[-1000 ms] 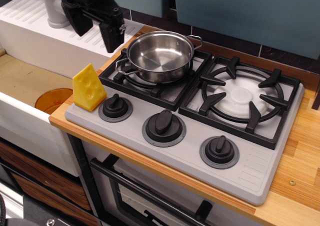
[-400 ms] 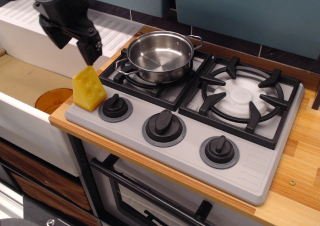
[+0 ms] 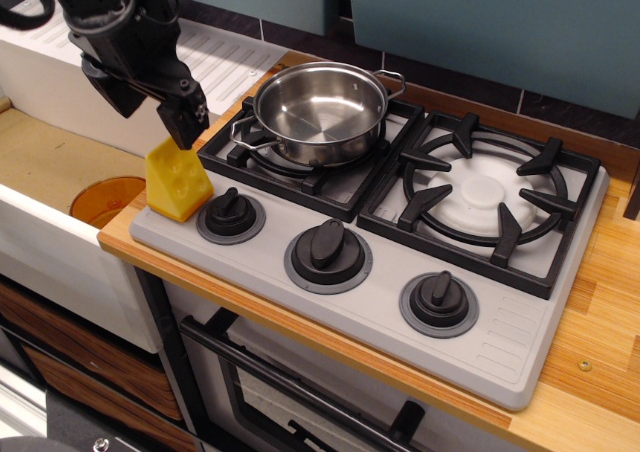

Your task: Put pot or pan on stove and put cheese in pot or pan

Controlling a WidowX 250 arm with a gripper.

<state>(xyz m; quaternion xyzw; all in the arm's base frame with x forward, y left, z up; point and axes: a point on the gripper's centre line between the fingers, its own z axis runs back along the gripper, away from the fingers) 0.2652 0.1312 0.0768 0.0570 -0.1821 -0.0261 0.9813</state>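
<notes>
The shiny steel pan (image 3: 318,113) sits on the left burner grate of the grey stove (image 3: 520,332). It holds nothing. The yellow cheese wedge (image 3: 177,183) stands upright on the stove's front left corner, beside the left knob (image 3: 231,213). My black gripper (image 3: 152,115) hangs just above and behind the cheese. Its jaws are apart and hold nothing. The nearer finger (image 3: 184,120) has its tip right at the top of the wedge.
An orange round disc (image 3: 103,201) lies in the sink to the left of the stove. A white ribbed drainboard (image 3: 60,52) stands behind it. The right burner grate (image 3: 485,194) has nothing on it. A wooden counter (image 3: 610,302) runs along the right.
The gripper has moved left from above the drainboard and come down over the cheese, with its finger tip now at the wedge's top. The pan and cheese have not moved.
</notes>
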